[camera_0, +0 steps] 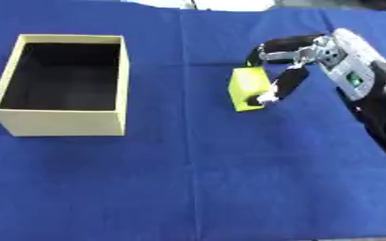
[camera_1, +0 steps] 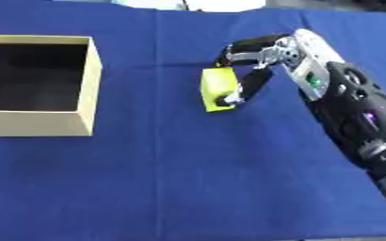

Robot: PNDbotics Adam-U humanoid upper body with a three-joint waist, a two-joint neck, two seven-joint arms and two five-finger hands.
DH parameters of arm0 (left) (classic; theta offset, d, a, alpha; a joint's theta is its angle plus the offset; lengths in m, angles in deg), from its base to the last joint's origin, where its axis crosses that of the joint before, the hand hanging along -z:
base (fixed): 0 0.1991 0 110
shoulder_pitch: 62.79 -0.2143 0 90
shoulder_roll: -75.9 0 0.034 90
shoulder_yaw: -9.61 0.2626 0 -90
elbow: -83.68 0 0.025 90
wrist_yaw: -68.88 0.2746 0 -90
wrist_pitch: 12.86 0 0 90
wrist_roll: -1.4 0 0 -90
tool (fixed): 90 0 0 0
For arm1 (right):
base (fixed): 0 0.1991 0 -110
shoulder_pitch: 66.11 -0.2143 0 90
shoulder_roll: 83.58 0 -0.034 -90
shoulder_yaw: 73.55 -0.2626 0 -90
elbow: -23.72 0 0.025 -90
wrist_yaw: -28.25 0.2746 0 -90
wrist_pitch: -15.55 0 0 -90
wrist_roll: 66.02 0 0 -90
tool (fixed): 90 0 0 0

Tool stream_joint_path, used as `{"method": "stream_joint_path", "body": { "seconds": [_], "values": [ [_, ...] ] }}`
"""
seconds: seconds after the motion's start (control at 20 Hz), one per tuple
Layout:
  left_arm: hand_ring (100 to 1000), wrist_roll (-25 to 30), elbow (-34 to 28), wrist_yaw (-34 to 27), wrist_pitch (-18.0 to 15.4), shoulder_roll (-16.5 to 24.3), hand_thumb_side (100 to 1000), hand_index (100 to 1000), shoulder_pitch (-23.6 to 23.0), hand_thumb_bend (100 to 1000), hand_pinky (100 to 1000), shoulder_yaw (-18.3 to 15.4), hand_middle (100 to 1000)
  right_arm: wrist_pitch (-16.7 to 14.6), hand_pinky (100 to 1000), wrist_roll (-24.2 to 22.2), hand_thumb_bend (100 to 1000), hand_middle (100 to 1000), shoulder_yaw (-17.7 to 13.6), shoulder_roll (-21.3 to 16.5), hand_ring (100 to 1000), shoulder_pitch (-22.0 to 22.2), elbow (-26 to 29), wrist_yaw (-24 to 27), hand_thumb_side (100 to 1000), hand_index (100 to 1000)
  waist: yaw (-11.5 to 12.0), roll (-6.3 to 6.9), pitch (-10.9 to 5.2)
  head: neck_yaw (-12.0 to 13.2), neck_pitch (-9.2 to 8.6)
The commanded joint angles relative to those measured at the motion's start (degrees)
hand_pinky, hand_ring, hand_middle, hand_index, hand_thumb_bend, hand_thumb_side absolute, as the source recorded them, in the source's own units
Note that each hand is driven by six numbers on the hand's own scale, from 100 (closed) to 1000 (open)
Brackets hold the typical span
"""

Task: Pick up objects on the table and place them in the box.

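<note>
A small yellow block (camera_0: 247, 89) sits right of the table's middle, over the blue cloth. My right hand (camera_0: 299, 59) reaches in from the right edge, and its curled fingers and thumb pinch the block from the far side and the near side. I cannot tell whether the block rests on the cloth or hangs just above it. An open cardboard box (camera_0: 122, 70) with a dark, empty inside stands at the left. My left hand shows in neither view.
A blue cloth (camera_0: 196, 179) covers the whole table, with a crease running down its middle. Between the block and the box lies a strip of bare cloth. The near half of the table holds nothing else.
</note>
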Motion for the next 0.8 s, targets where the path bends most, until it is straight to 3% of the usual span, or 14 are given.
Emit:
{"method": "stream_joint_path", "body": {
  "seconds": [0.05, 0.25, 0.3, 0.35, 0.4, 0.5, 0.8],
  "values": [
    [806, 0.34, -0.9, 0.11, 0.05, 0.53, 797, 592, 0.39, 232, 863, 0.04, 678, -4.86, 803, -4.42, 200, 596, -0.74, -0.95, 815, -1.12, 1.01, 1.14, 557, 716, -0.06, 0.11, -1.2, -0.12, -0.67],
    [806, 0.52, -0.9, 0.18, 0.11, 0.57, 795, 592, 0.38, 225, 864, 0.03, 678, -4.07, 788, -4.03, 103, 570, -0.74, -0.96, 803, -1.5, 1.16, 2.07, 483, 691, -0.11, 0.06, -1.36, -0.07, -0.68],
    [806, 0.54, -0.9, 0.18, 0.1, 0.59, 795, 592, 0.37, 225, 864, 0.02, 678, -3.95, 780, -4.05, 100, 554, -0.78, -1.0, 794, -1.66, 1.26, 2.41, 405, 677, -0.12, 0.06, -1.43, -0.05, -0.62],
    [806, 0.54, -0.9, 0.17, 0.1, 0.61, 795, 592, 0.35, 224, 864, 0.0, 678, -3.8, 779, -4.0, 100, 549, -0.87, -1.05, 793, -1.85, 1.43, 2.68, 381, 673, -0.14, 0.05, -1.49, -0.02, -0.58],
    [806, 0.55, -0.9, 0.17, 0.11, 0.61, 793, 592, 0.33, 222, 864, 0.0, 678, -3.62, 768, -3.88, 106, 524, -1.01, -1.06, 781, -2.08, 1.62, 2.84, 254, 652, -0.17, 0.03, -1.57, -0.04, -0.54],
    [806, 0.59, -0.9, 0.17, 0.13, 0.61, 792, 592, 0.32, 220, 864, 0.02, 678, -3.18, 754, -3.36, 100, 503, -1.25, -0.92, 770, -2.58, 1.96, 2.98, 135, 629, -0.21, -0.01, -1.71, -0.09, -0.46],
    [806, 0.58, -0.9, 0.09, 0.12, 0.65, 788, 592, 0.25, 222, 863, 0.02, 678, -1.34, 735, -0.98, 100, 484, -1.93, 0.62, 750, -5.25, 3.85, 3.7, 100, 604, -0.18, -0.02, -2.18, -0.21, 0.01]
  ]
}}
